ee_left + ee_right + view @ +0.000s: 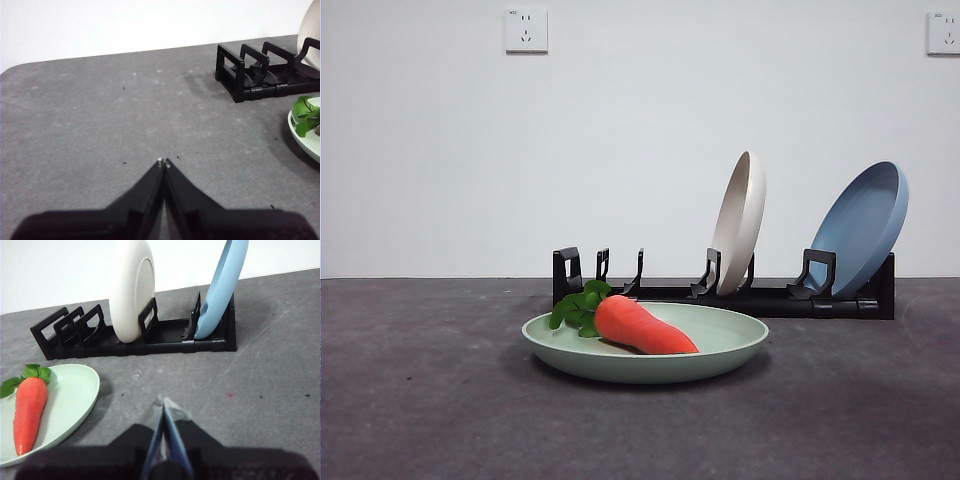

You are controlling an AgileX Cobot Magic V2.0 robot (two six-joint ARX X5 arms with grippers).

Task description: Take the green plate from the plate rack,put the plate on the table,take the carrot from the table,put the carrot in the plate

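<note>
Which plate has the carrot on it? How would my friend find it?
Find the long black plate rack at the back of the table. Just in front of it one plate lies flat, the green plate, with the orange carrot on it. The white plate and blue plate stand upright in the rack.

I see a cream-white plate [740, 222] standing on edge near the middle of the frame, leaning slightly to one side. I see a blue plate [861, 227] standing on edge at the right-hand end, tilted further than the cream-white one, its hollow face turned toward the front camera. The two plates are well apart and do not touch. Behind them I see a plain white wall [620, 150]. It carries two white power sockets: one [526, 30] at upper left, and one [944, 32] cut by the right edge.
</note>
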